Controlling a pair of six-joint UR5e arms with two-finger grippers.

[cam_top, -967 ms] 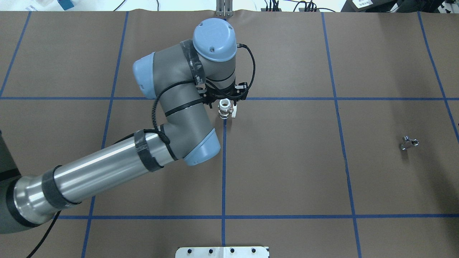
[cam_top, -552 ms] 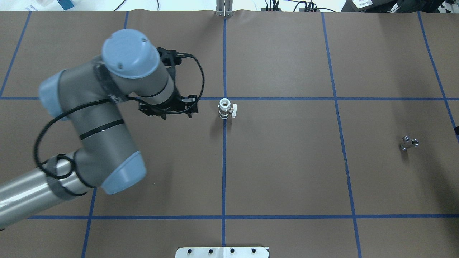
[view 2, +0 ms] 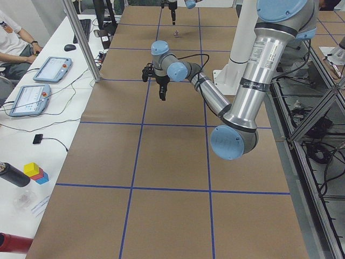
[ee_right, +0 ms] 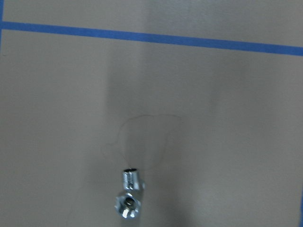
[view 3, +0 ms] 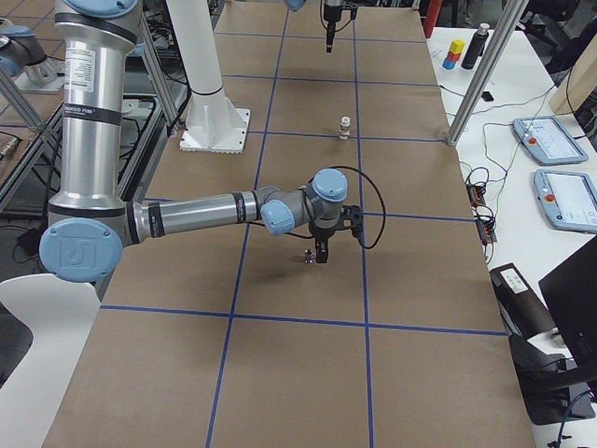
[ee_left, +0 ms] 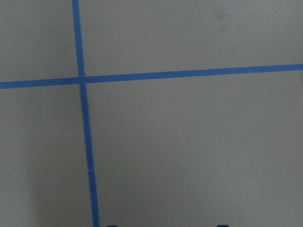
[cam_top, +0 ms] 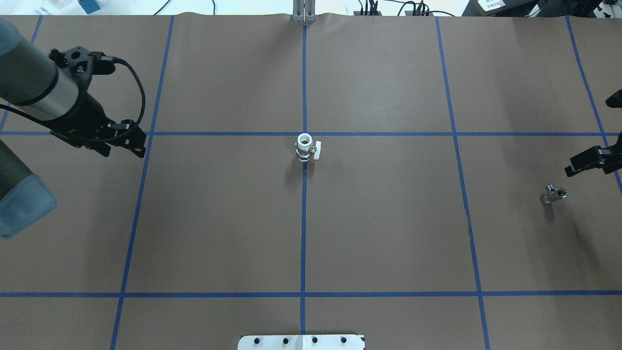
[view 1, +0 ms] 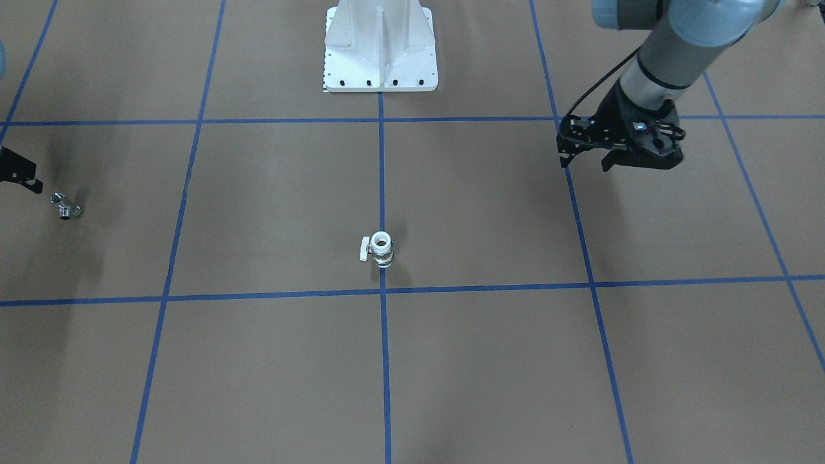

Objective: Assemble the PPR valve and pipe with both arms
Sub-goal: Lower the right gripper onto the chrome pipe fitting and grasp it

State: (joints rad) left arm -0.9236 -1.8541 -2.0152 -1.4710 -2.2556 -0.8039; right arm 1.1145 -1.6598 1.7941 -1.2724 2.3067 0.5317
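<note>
The white PPR valve (cam_top: 306, 147) stands upright on the middle blue line, open end up, lever to its right; it also shows in the front view (view 1: 380, 248). The small chrome pipe (cam_top: 554, 193) lies on the paper at the far right, also in the front view (view 1: 64, 206) and the right wrist view (ee_right: 129, 194). My left gripper (cam_top: 122, 148) hangs open and empty far left of the valve, also in the front view (view 1: 586, 161). My right gripper (cam_top: 590, 163) is cut off by the view's right edge, just above and beside the pipe; its jaws stand open.
The white bolted pedestal base (view 1: 380, 45) sits at the robot's side of the table. Brown paper with blue tape grid lines (cam_top: 303, 218) covers the table. Operator tablets (view 3: 550, 140) and cables lie on a side bench beyond the far edge.
My left arm has swung far left, away from the valve, which stays standing where it was. My right gripper has come into view at the right edge near the pipe.
</note>
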